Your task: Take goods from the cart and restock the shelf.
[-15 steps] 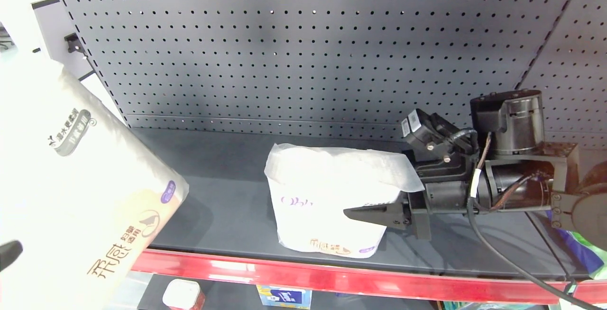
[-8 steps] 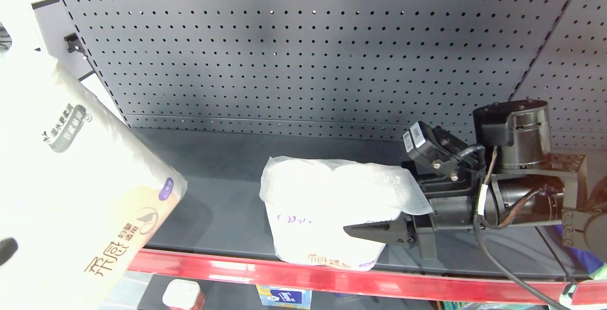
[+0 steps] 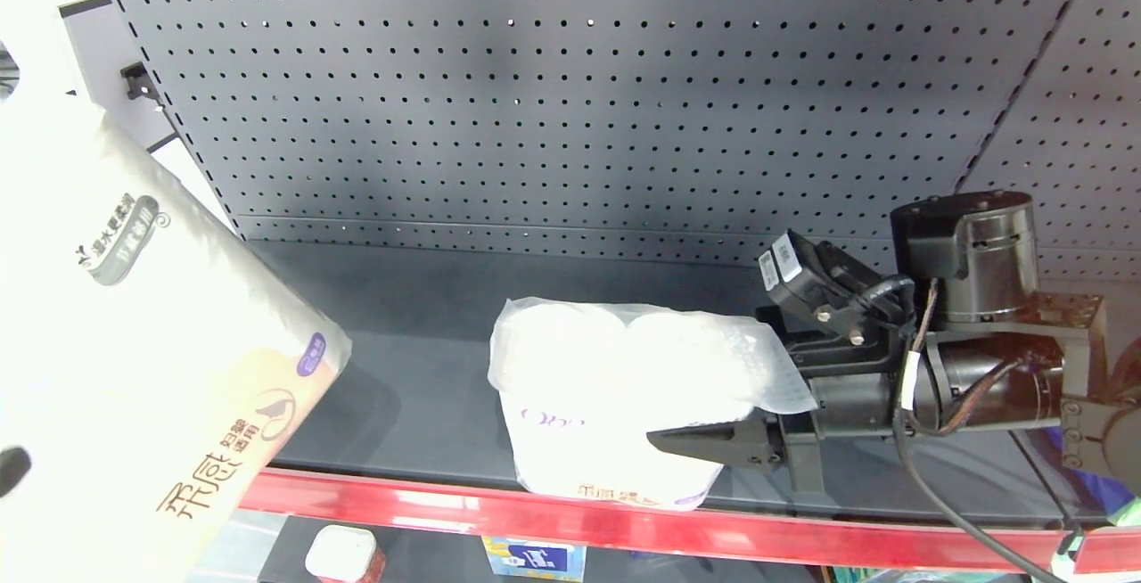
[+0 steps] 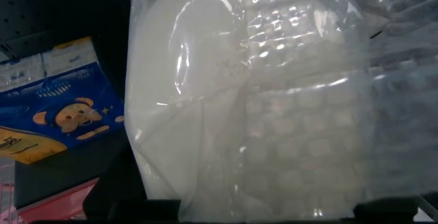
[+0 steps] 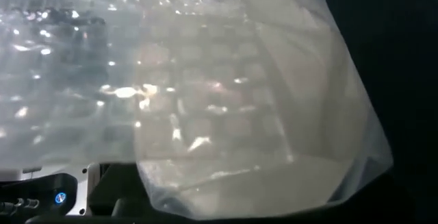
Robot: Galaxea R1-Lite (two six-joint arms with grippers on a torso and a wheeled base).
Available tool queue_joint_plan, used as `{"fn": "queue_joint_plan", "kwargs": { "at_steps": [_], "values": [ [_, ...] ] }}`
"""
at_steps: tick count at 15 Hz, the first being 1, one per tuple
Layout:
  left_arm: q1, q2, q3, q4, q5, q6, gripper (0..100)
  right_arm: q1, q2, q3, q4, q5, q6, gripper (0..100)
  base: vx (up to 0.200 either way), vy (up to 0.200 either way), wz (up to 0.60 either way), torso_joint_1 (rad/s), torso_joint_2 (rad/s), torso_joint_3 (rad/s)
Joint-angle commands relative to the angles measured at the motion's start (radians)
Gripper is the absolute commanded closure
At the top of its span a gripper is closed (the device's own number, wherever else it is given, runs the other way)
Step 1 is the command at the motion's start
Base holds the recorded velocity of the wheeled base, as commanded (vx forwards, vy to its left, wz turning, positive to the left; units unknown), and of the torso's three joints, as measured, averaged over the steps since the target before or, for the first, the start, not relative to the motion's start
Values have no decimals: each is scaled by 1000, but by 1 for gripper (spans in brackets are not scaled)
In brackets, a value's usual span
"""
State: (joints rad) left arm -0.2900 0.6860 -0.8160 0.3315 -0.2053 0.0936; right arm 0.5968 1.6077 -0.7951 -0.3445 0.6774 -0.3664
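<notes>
Head view: the right gripper (image 3: 664, 414), opening on the small tissue pack (image 3: 606, 378), is letting it go at the shelf's (image 3: 428, 387) front edge; placing is in hand. The arm reaches in level from the right. Left wrist view: the large tissue pack (image 4: 274, 114) looms close; the left gripper (image 3: 12, 469) clasps it. Right wrist view: the small pack's wrapper (image 5: 205, 101) lies against the camera

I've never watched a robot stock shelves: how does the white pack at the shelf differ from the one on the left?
The shelf pack, which the right gripper is letting go, stands upright at the shelf's front edge; the left pack hangs tilted in front of the shelf. The left pack looks bigger than the shelf pack, though it is nearer the camera. Both are white, plastic-wrapped.
</notes>
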Motion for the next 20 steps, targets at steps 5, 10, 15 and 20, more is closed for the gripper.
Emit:
{"fn": "queue_joint_plan", "kwargs": {
  "at_steps": [5,10,15,20],
  "values": [
    [0,1,-2,-2,-2,1,100,-2,-18,2,-1,-10,4,0,0,0,0,0,0,0],
    [0,17,-2,0,0,3,100,-6,-189,135,1,-81,14,0,0,0,0,0,0,0],
    [-8,104,-48,0,-8,6,100,-60,-459,347,5,-150,15,0,0,0,0,0,0,0],
    [-41,193,-84,0,-19,21,100,-270,-881,528,13,-299,185,0,0,0,0,0,0,0]
  ]
}}
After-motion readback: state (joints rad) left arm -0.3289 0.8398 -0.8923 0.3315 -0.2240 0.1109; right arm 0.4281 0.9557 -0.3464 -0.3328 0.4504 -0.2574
